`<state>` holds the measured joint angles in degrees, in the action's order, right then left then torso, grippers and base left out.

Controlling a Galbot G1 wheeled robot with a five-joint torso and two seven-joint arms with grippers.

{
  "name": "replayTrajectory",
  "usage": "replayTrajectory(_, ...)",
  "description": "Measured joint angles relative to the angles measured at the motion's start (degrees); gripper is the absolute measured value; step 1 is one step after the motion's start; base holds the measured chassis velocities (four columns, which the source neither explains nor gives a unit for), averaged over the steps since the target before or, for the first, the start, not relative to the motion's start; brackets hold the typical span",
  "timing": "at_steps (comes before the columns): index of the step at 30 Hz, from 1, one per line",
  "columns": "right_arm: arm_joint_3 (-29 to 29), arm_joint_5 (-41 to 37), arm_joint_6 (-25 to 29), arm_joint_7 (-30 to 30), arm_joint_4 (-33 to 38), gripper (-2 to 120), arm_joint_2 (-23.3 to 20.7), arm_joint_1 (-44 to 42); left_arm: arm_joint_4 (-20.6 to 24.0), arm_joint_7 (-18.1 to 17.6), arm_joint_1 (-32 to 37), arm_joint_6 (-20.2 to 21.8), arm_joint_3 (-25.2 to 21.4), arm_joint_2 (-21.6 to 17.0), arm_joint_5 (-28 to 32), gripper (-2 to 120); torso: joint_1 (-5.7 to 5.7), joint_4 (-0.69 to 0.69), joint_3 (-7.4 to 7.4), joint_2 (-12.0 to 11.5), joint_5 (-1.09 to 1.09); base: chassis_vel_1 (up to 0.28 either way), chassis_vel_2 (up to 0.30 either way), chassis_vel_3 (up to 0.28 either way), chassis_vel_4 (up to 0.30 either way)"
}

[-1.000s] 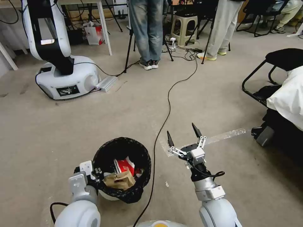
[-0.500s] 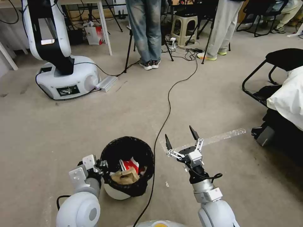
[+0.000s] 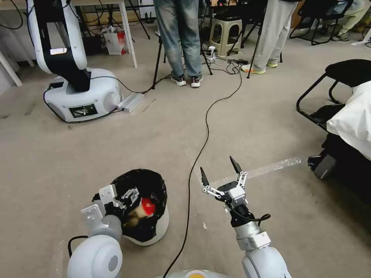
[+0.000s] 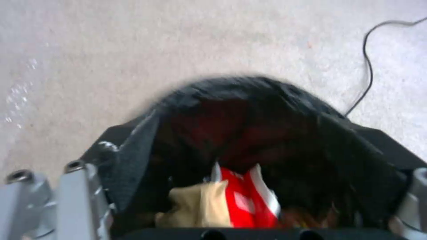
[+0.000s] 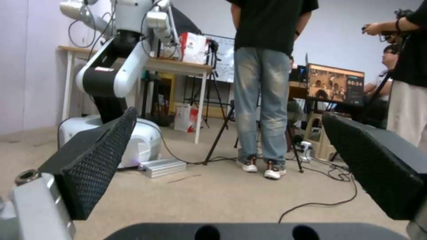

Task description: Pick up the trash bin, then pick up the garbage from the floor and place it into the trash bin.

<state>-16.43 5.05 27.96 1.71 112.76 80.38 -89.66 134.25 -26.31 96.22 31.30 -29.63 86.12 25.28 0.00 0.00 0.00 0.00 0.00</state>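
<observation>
At the small round white plastic trash bin (image 3: 152,226) with black liner, tilted, the left gripper (image 3: 123,197) has opened and let go of its rim, carton and paper inside; the right gripper (image 3: 218,173) hangs spread, needing floor litter next.

Beige floor (image 3: 270,116): black cable (image 3: 205,127), tape strip (image 3: 266,168), white robot base (image 3: 83,94).

Even, diffuse indoor light; floor (image 3: 251,116) evenly lit, shadows soft and faint. Shiny tape strip (image 3: 266,168) just beyond the right gripper (image 3: 218,170) glints. Head view sharp, straight lines bowing toward the edges. Left wrist view smeared with blur; black liner of the trash bin (image 4: 249,100) reads dark, detail lost. Right wrist view: near fingers (image 5: 95,166) soft, room behind clearer.
</observation>
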Motion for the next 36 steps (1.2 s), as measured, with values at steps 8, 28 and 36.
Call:
replayTrajectory(8,0.4,-0.8,-0.7,-2.4,1.2,100,0.8,-0.3,1.6,2.3,6.4,-12.5,1.7,0.4,-11.1,95,0.0,0.0,0.0,0.0,-0.01,0.0,0.0,0.0,0.0)
replayTrajectory(28,1.2,1.4,-5.7,-5.6,3.5,100,3.0,-2.1,-15.2,9.2,17.4,-58.8,2.0,2.5,-33.9,100,0.0,0.0,0.0,0.0,0.0,0.0,0.0,0.0,0.0)
replayTrajectory(36,1.2,1.5,-5.7,-5.6,3.5,100,3.0,-2.1,-15.3,9.1,17.3,-58.5,2.0,2.5,-33.8,100,0.0,0.0,0.0,0.0,0.0,0.0,0.0,0.0,0.0)
